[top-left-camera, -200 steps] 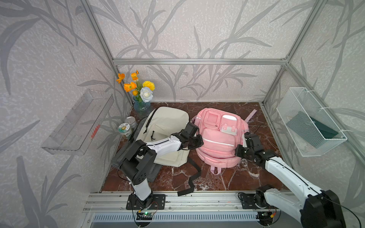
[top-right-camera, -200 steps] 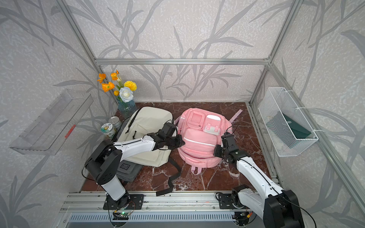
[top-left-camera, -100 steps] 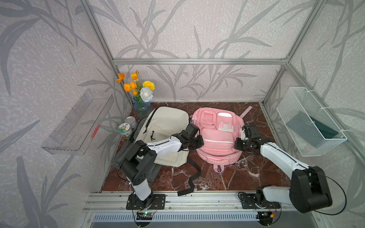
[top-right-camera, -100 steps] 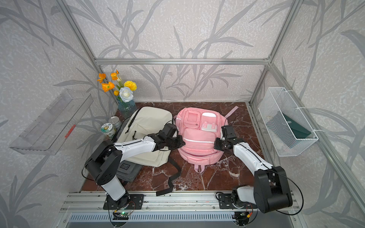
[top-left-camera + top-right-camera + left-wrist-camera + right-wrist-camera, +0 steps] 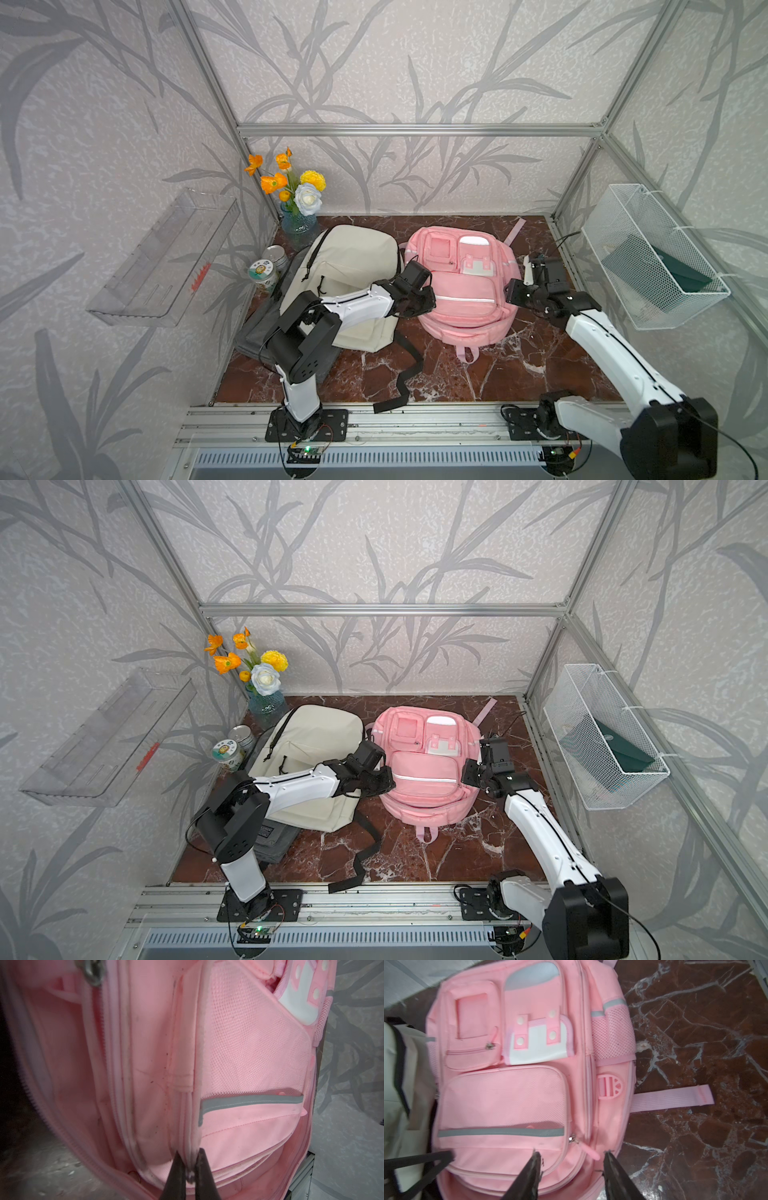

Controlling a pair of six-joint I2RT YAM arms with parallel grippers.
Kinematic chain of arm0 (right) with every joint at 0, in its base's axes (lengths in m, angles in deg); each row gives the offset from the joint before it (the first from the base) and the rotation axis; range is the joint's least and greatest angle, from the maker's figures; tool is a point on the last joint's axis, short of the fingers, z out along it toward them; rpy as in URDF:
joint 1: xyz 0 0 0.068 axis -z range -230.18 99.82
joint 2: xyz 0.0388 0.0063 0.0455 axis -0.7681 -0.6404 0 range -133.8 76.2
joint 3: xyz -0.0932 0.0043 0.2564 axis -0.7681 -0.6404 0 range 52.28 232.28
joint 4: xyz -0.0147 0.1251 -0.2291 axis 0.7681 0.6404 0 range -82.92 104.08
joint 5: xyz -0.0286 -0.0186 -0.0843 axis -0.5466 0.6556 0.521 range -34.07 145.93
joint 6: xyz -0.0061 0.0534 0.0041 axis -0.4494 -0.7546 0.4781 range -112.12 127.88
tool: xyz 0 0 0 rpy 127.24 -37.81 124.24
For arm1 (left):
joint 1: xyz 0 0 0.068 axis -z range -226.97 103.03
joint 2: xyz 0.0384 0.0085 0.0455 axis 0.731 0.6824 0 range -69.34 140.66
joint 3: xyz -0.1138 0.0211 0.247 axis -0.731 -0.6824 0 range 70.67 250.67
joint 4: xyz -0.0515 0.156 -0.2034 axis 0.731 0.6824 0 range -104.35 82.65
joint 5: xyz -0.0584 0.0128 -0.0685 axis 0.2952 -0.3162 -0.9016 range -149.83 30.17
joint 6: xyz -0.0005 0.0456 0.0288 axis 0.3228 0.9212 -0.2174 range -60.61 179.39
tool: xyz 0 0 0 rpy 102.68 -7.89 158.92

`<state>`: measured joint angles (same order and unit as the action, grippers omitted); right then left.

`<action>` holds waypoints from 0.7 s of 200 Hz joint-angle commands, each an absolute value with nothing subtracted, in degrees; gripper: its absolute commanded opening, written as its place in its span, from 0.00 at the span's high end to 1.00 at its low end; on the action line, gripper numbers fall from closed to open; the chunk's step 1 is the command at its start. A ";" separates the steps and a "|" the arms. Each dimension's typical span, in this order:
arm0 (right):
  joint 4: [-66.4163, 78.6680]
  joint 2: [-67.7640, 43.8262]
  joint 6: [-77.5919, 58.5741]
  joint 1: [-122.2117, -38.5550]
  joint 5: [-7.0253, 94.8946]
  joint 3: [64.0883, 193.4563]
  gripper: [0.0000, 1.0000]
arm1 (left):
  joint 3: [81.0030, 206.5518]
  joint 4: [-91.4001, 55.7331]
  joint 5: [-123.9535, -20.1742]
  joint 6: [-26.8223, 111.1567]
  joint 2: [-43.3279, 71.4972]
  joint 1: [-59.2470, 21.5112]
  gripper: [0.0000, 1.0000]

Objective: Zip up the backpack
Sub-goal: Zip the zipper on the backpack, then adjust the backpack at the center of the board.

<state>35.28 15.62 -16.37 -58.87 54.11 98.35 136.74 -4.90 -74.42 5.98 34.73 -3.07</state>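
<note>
The pink backpack (image 5: pixel 461 286) (image 5: pixel 424 766) lies face up on the marble floor in both top views. My left gripper (image 5: pixel 419 305) (image 5: pixel 190 1167) is at the pack's left side. It is shut on a folded seam of pink fabric. A metal zip slider (image 5: pixel 92 972) sits on a track farther along that side. My right gripper (image 5: pixel 513 291) (image 5: pixel 572 1155) hovers at the pack's right side. Its jaws stand apart. A pink zipper pull (image 5: pixel 588 1150) lies between them, untouched.
A beige backpack (image 5: pixel 349 282) lies left of the pink one on a grey bag (image 5: pixel 257 332), with a black strap (image 5: pixel 409 365) trailing forward. A flower vase (image 5: pixel 297 208) and two cans (image 5: pixel 264 272) stand at back left. A wire basket (image 5: pixel 652 257) hangs on the right wall.
The right gripper has gone from shut to open beside the pack's right edge. The pink backpack has turned a little in place. The left gripper keeps its hold.
</note>
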 commanded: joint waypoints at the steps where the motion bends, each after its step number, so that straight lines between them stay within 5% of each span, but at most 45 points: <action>1: 38.57 22.12 -22.23 -60.18 49.83 93.42 0.50 | 142.63 -8.97 -75.83 3.70 36.69 0.98 1.00; 35: 41.29 29.75 -28.20 -64.68 51.01 85.71 0.53 | 145.66 -10.06 -74.94 2.98 36.70 4.00 0.90; 55: 40.10 31.04 -30.41 -66.47 50.57 82.30 0.53 | 145.46 -4.80 -72.88 5.48 34.52 3.23 0.60; 68: 39.40 30.21 -30.71 -67.24 50.27 81.66 0.53 | 147.06 -1.25 -74.06 8.98 34.16 0.74 0.51; 140: 34.46 23.82 -34.93 -80.20 54.53 83.92 0.53 | 175.62 10.51 -77.68 31.95 52.98 -7.18 0.47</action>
<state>36.40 25.48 -32.35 -76.95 51.68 82.48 169.41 6.01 -75.56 23.12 45.02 -8.25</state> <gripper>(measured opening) 0.469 0.536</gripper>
